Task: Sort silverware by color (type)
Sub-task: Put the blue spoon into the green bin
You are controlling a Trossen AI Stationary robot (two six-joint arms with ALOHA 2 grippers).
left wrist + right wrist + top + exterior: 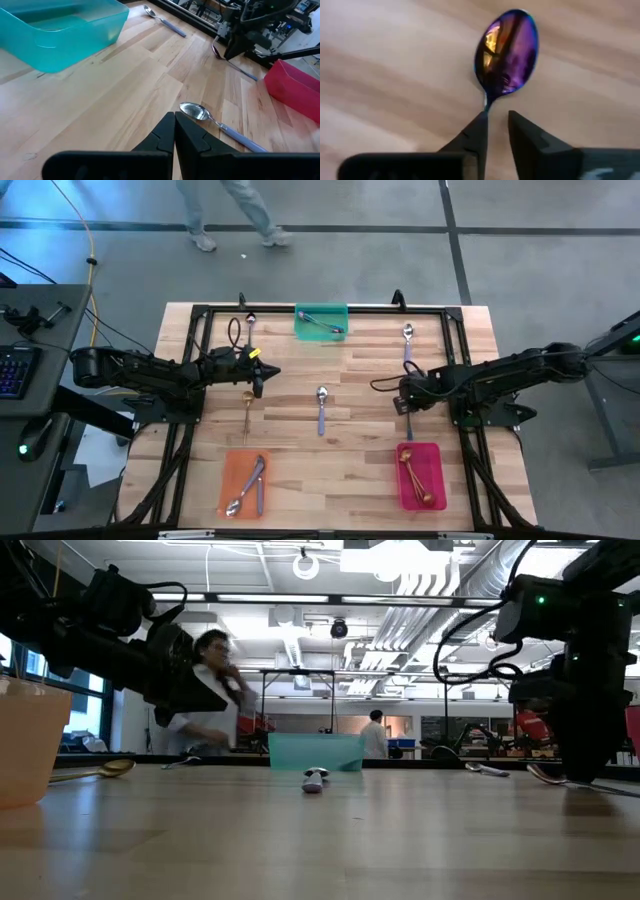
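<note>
My right gripper [496,125] [405,402] is open with a narrow gap, low over an iridescent purple spoon [507,52] that lies flat on the wood near the table's right side. The spoon's neck [485,104] runs in under one fingertip [479,127], which hides the handle. The left wrist view shows this spoon [216,50] under that gripper. My left gripper [174,131] [262,375] is shut and empty, hovering left of centre. Close to it a silver spoon with a lavender handle [196,111] [321,408] lies on the table. My right gripper points down at the iridescent spoon's neck [485,106], where the bowl meets the handle. One fingertip [479,127] stands right at the neck, and bare wood shows in the gap between the fingers. I cannot tell whether that finger touches the spoon.
A teal tray [322,335] at the far edge holds an iridescent spoon. The orange tray [236,470] holds silver spoons and the pink tray [432,470] gold ones. Loose spoons lie on the wood: gold [246,405], silver [407,338] and another [250,325]. A person [230,220] walks beyond the table.
</note>
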